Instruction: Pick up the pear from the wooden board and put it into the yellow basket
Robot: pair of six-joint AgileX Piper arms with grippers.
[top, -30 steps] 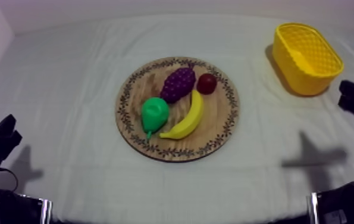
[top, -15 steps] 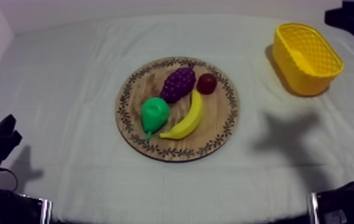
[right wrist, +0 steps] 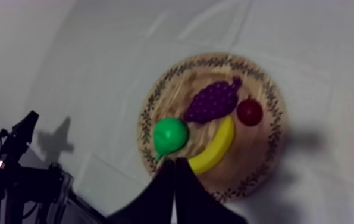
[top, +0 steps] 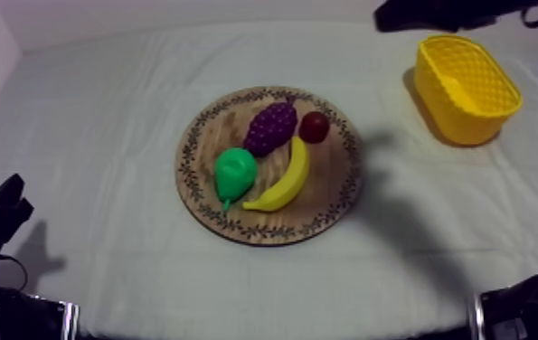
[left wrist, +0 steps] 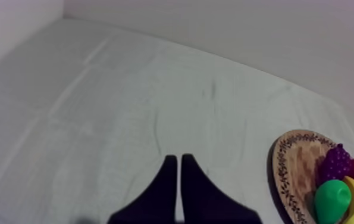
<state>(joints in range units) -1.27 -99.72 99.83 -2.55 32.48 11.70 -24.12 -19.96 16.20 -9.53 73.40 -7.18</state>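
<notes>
My right gripper (right wrist: 174, 162) is clenched on nothing, its two fingers lying together as a narrow wedge. It hangs high over the table, pointing down at the round wooden board (right wrist: 262, 173). Just past its tip lies the green pear (right wrist: 170, 136), on the board with the banana (right wrist: 213, 149) just beside it. The bunch of grapes (right wrist: 213, 100) lies beyond, and the small red fruit (right wrist: 250, 111) sits at the banana's far end.

From above, my right arm (top: 435, 14) comes in at the upper right, behind the yellow basket (top: 453, 113). The basket stands well apart from the board, and I can see nothing in it.

My left gripper (left wrist: 176, 158) is likewise closed and holds nothing. It sits low at the table's left, well apart from the board.

As I judge it, no step of the task is done: the pear is ungrasped and the basket has not received it. What is left is to spread my fingers, come down, take the pear, carry it across and let go over the basket.
</notes>
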